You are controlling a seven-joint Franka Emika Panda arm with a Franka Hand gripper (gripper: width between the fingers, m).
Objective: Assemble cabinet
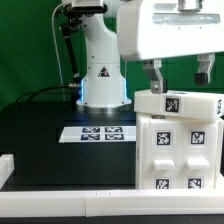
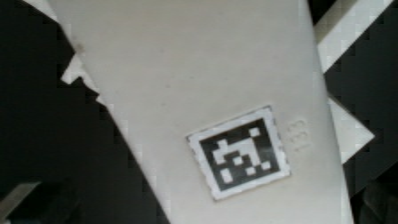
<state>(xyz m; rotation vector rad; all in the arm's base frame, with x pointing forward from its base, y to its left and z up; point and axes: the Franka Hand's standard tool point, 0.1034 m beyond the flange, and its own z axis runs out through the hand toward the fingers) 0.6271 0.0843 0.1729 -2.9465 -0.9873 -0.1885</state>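
One wide-open gripper (image 1: 158,74), jaws holding nothing, hovers above the cabinet (image 1: 178,140) at the exterior view's right, seemingly lining up a grasp.

Cabinet (image 1: 180,140) cut off by the exterior view's right edge. Wrist view blurred; panel (image 2: 187,90) overruns the frame.

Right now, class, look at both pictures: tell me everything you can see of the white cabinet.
The cabinet is a box of flat white panels, plastic by its look, bearing small black-and-white square tags. It stands at the exterior view's right on the black table, a small tagged block on top. The open end effector hangs just above it; whether they touch cannot be told. The wrist view shows one white panel with a tag close up.
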